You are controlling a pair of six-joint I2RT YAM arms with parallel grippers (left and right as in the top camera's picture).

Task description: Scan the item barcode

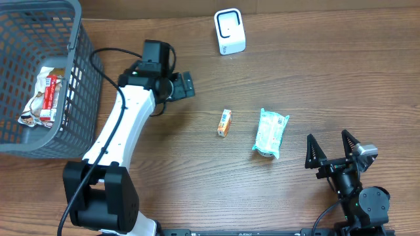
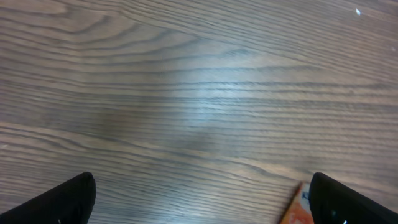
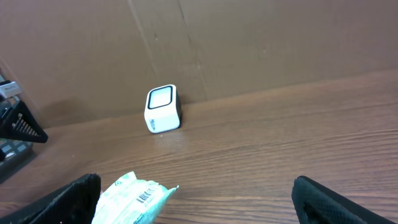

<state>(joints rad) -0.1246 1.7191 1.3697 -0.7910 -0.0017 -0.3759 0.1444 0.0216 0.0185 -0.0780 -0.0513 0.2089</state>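
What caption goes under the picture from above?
Left gripper, right gripper open; orange box, green packet, white scanner on table.

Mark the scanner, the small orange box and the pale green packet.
scanner [image 1: 230,29]: overhead view, on its white front face.
small orange box [image 1: 225,122]: overhead view, middle of its top side.
pale green packet [image 1: 271,133]: overhead view, centre of the wrapper.

**Table** [image 1: 328,72]: wood, grain running side to side.
**Box** [image 1: 224,122]: flat on the wood between the left fingers [image 1: 186,84] and right fingers [image 1: 312,152], nearer the left.
**Packet** [image 1: 271,133]: just ahead of the right fingers, to their left.
**Scanner** [image 1: 230,31]: upright, well beyond both.
**Basket** [image 1: 79,92]: behind the left fingers.
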